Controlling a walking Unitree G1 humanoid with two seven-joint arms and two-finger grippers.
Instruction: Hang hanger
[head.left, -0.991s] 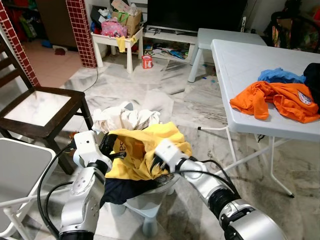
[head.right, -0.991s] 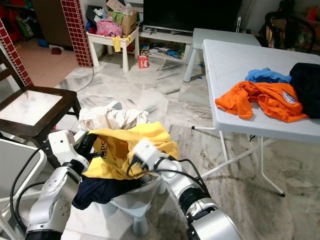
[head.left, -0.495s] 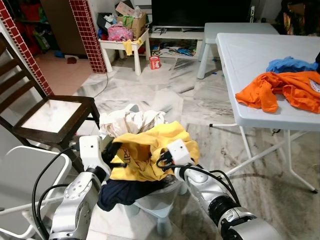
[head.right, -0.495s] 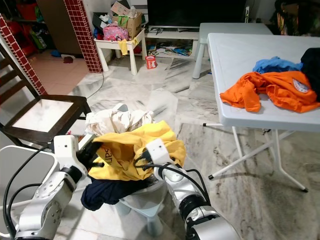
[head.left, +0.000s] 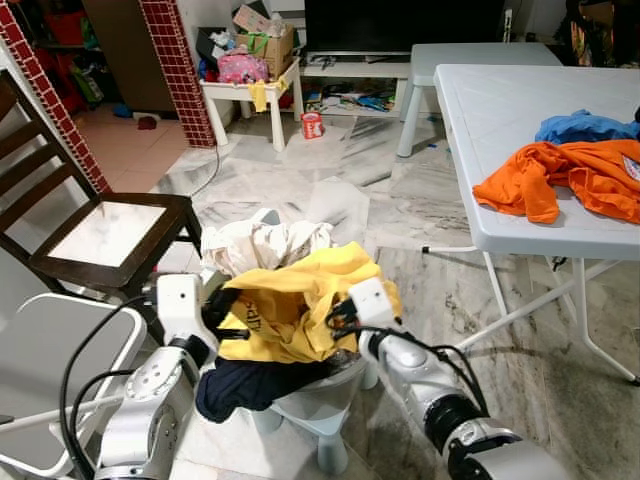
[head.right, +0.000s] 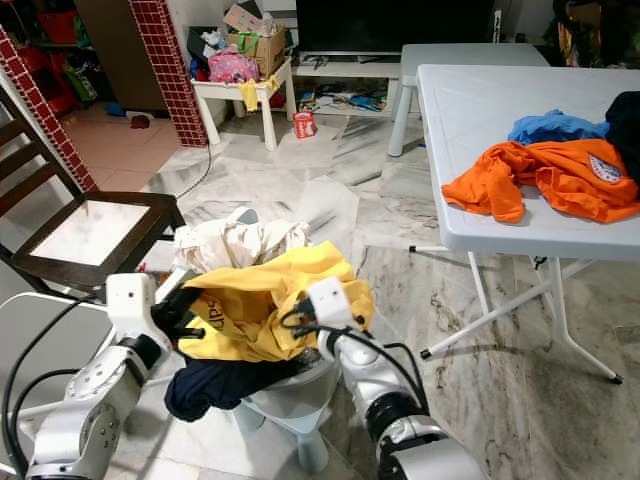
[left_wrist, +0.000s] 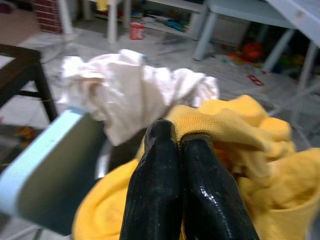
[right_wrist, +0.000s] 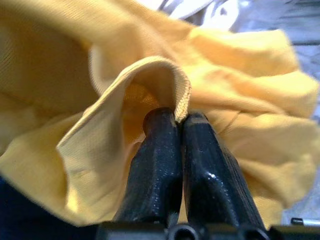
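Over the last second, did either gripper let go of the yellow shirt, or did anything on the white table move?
No release: the left gripper and right gripper stay pinched shut on the yellow shirt, bunched over the laundry basket. The picture shift is camera movement. The orange shirt stays on the white folding table.

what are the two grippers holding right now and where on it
Both hold the yellow shirt. The left gripper is shut on its ribbed hem edge; the right gripper pinches a folded hem edge on the other side.
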